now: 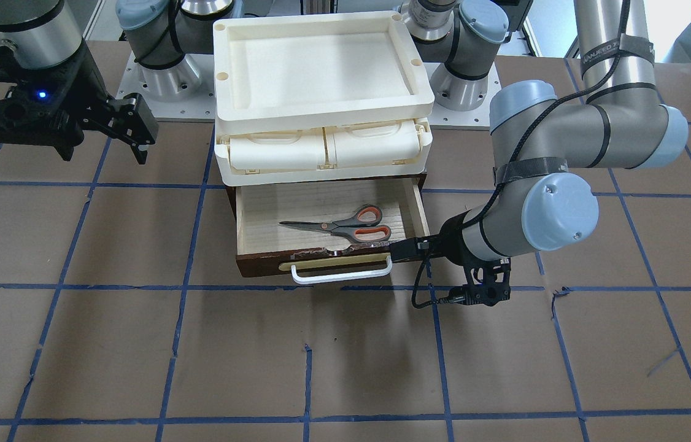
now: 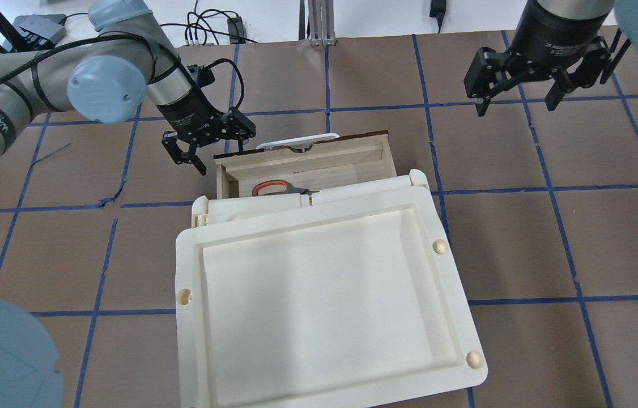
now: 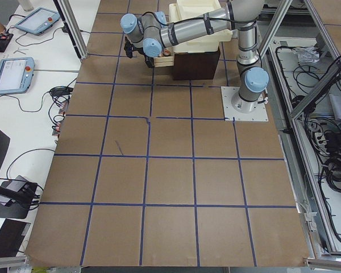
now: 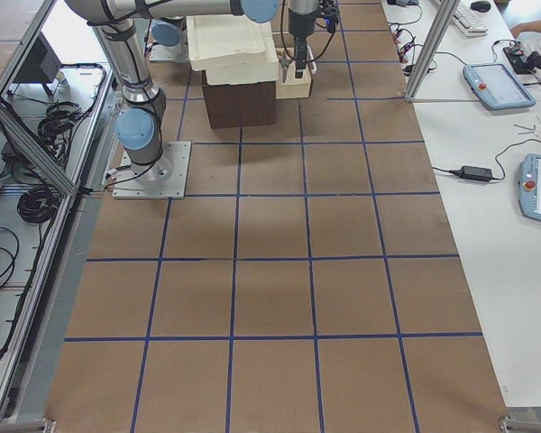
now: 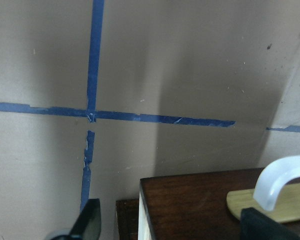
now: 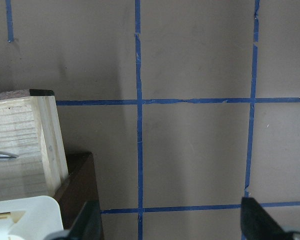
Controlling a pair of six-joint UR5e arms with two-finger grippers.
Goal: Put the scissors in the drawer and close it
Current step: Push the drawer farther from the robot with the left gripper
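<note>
The scissors (image 1: 345, 226), with grey handles lined orange, lie flat inside the open wooden drawer (image 1: 259, 264). Their blades point toward my right arm's side. From overhead only one orange loop (image 2: 273, 188) shows, in the drawer (image 2: 296, 164) under the cream unit. My left gripper (image 2: 211, 146) is open and empty at the drawer's front corner on my left. In the left wrist view that dark front corner (image 5: 190, 200) lies between the fingers and the end of the white handle (image 5: 280, 180) at the right finger's tip. My right gripper (image 2: 517, 93) is open and empty, raised off to the drawer's other side.
A cream plastic unit with a shallow tray (image 1: 321, 61) on top and two closed compartments (image 1: 321, 150) sits over the drawer's cabinet. The brown table is marked with a blue tape grid (image 1: 308, 288). Both arm bases (image 1: 161, 73) stand behind the unit.
</note>
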